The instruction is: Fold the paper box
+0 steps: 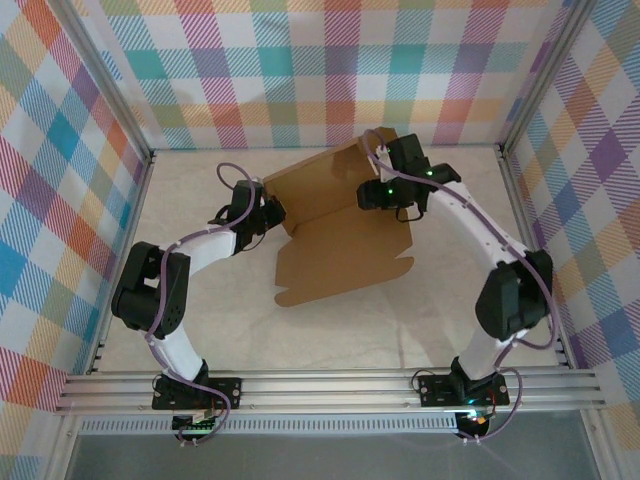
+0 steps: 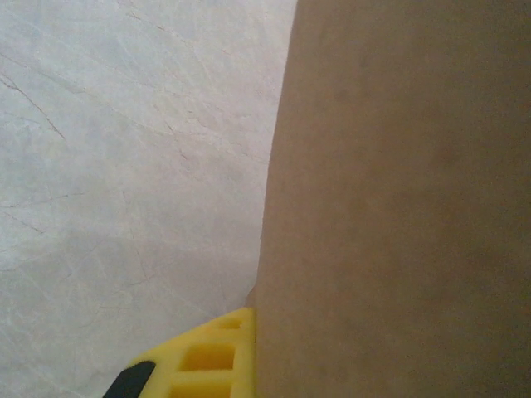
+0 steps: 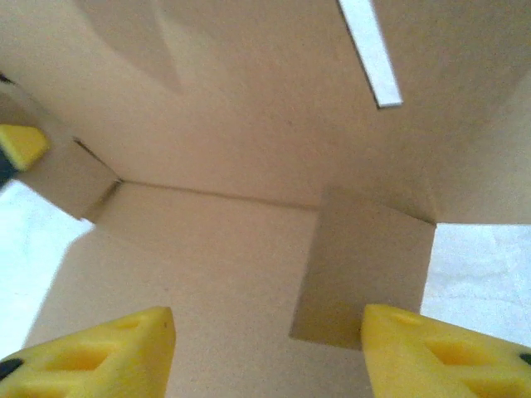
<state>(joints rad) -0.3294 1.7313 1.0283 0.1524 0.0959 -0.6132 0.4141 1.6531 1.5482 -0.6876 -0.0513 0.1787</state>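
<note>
The paper box [image 1: 340,262] is lying mid-table [image 1: 215,325], with its base panel flat and its rear panel standing up along the far side. You are running the left arm from its base to a bent elbow out left. The forearm is heading right, putting the left tool [image 1: 266,213] at the left end of the raised panel. In the left wrist view that tool is clamping tight on the cardboard edge. One yellow finger [image 2: 207,361] is pressing against the brown wall and the other is hidden behind it. You are curving the right arm in from the right, elbow bent outward, with the right tool [image 1: 383,193] sitting in front of the raised panel near its right end. In the right wrist view its jaws are standing wide over the flat panel, gripping nothing. A small flap [image 3: 361,274] is standing just beside the right finger [image 3: 440,352].
</note>
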